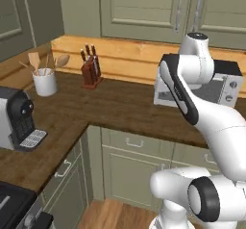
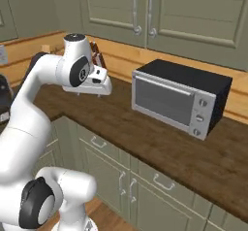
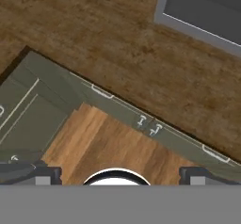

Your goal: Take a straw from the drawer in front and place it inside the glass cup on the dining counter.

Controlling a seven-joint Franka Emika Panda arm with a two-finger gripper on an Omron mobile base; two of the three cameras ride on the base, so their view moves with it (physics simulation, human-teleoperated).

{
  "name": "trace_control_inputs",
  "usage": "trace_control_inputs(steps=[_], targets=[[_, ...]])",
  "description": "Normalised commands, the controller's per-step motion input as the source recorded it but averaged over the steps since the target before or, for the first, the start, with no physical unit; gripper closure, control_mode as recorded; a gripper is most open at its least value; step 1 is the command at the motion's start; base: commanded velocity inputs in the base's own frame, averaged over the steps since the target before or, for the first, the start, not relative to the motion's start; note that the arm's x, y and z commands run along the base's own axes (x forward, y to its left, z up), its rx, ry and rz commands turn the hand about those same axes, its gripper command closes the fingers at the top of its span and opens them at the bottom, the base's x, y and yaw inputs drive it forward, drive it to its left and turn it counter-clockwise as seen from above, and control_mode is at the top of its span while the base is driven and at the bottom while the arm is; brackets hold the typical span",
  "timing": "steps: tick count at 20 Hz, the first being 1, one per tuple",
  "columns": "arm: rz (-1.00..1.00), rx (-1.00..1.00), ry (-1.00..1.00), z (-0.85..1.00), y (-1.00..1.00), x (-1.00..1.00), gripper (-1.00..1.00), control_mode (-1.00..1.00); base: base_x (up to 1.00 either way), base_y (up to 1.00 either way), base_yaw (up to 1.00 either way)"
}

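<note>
Poised high above the wall-side surface [image 2: 160, 142], gripper [image 2: 99, 88] aimed straight down, presumably for a survey of the cabinetry before any reach. Fingers [image 3: 44, 173] set wide apart at the bottom corners of the hand view, nothing between them: ready for a handle, not yet for a thin stick. Directly below, a row of closed sage-green fronts with small silver handles; likeliest target the drawer [image 2: 104, 145] just under the surface edge, fully shut, so no straw on show and presumably inside. No glass cup or dining counter to be found from this stance, hence a drive needed later. Toaster oven [image 2: 181, 99] close on the right, knife block [image 1: 91, 69], utensil crock [image 1: 44, 81] and coffee machine [image 1: 17, 120] well apart on the left. Task barely begun; next, descent to the handle.
</note>
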Motion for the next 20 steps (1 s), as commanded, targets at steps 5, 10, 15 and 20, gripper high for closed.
trace_control_inputs(steps=[5,10,15,20], targets=[[0.0,0.0,0.0,0.0,0.0,0.0,-1.0,1.0,-0.07,-0.73,0.71],[0.0,0.0,0.0,0.0,0.0,0.0,-1.0,1.0,-0.08,-0.89,0.55],[0.0,0.0,0.0,0.0,0.0,0.0,-1.0,1.0,-0.25,-0.81,0.43],[0.0,0.0,0.0,0.0,0.0,0.0,-1.0,1.0,-0.51,-0.6,0.39]])
